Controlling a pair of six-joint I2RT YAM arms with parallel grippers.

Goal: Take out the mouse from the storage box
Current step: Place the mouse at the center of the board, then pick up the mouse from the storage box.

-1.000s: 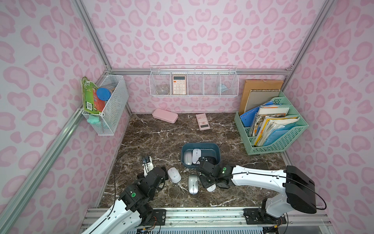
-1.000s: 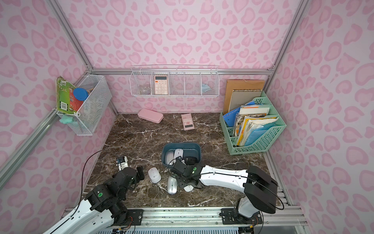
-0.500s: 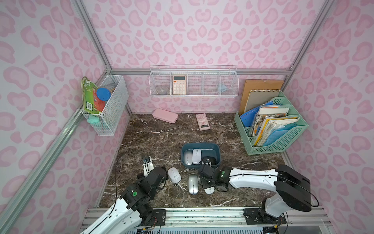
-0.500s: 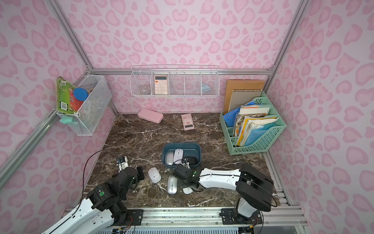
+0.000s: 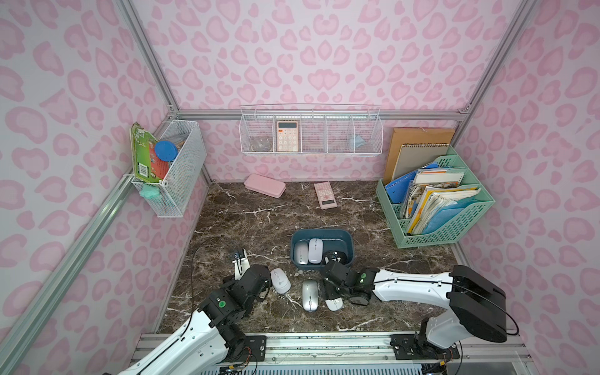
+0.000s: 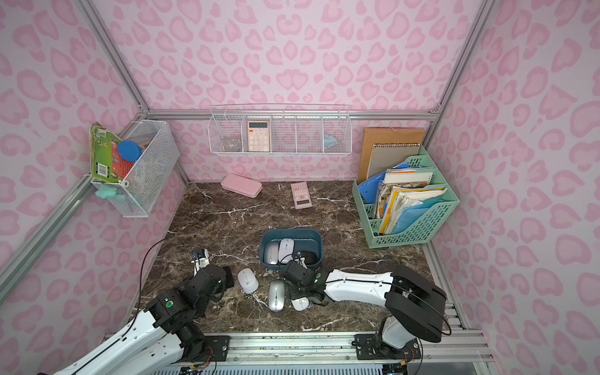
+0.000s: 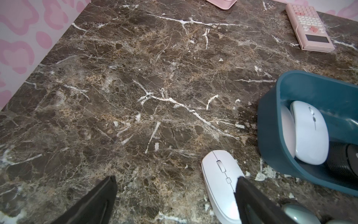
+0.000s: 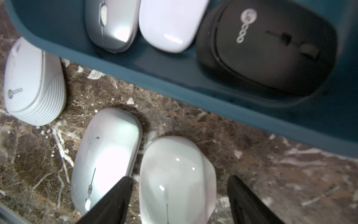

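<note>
The dark teal storage box (image 5: 321,231) (image 6: 292,231) sits mid-table and holds a silver mouse (image 5: 301,253), a white mouse (image 5: 315,250) and a black mouse (image 8: 271,44). Three more mice lie on the marble in front of it: a ridged white one (image 5: 280,280), a silver one (image 5: 309,294) and a glossy white one (image 5: 334,304) (image 8: 174,174). My right gripper (image 5: 330,291) (image 8: 181,194) is open and straddles the glossy white mouse, with a gap on each side. My left gripper (image 5: 256,279) (image 7: 175,182) is open wide, just left of the ridged white mouse (image 7: 220,182).
A pink calculator (image 5: 325,194) and a pink case (image 5: 264,185) lie near the back wall. A mint-green file rack (image 5: 435,207) stands at the right. White wire baskets hang on the left wall (image 5: 172,172) and back wall (image 5: 310,133).
My right gripper has opened and let go of the glossy white mouse, which now rests on the table beside the silver one. The left arm has barely moved.
</note>
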